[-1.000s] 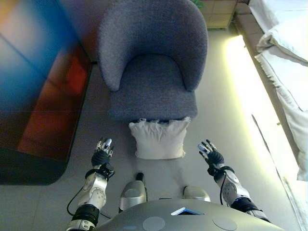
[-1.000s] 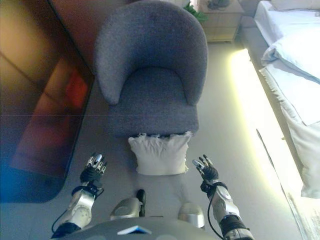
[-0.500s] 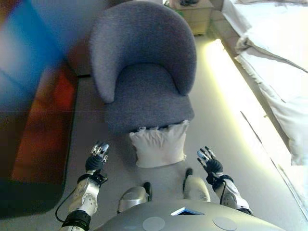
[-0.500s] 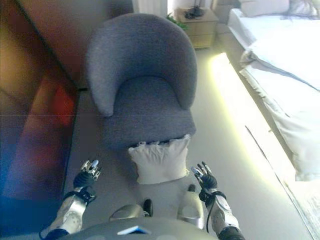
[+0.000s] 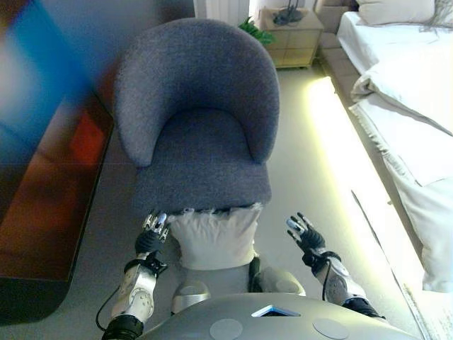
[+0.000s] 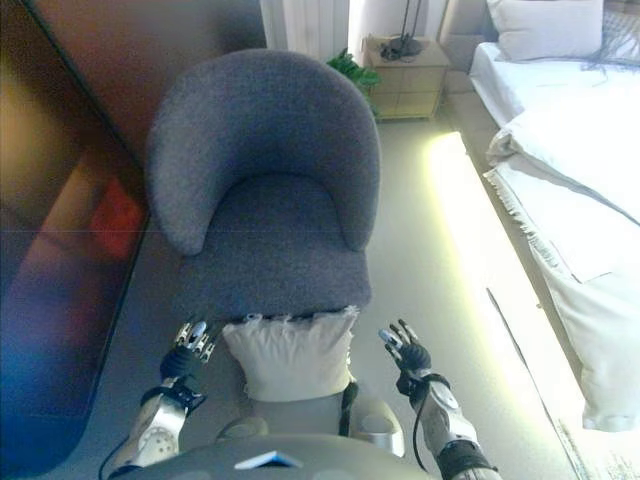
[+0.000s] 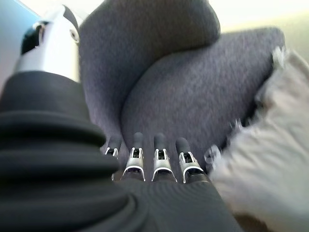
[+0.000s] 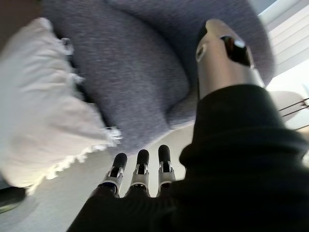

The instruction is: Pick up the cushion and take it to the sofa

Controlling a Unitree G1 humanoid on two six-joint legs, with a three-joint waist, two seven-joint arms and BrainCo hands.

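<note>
With the white cushion (image 5: 212, 237) low in the frame's middle, propped on the floor against the grey armchair (image 5: 198, 113), and both the left hand (image 5: 151, 237) and right hand (image 5: 304, 234) spread wide holding nothing, an uneven squeeze might let the soft pillow slump or slip free.

Strong light is glaring off the floor strip (image 5: 333, 134) at 3 o'clock beside the bed (image 5: 410, 92); a blue haze is washing the 9–11 o'clock edge; wrist views are blurring nearby surfaces.
</note>
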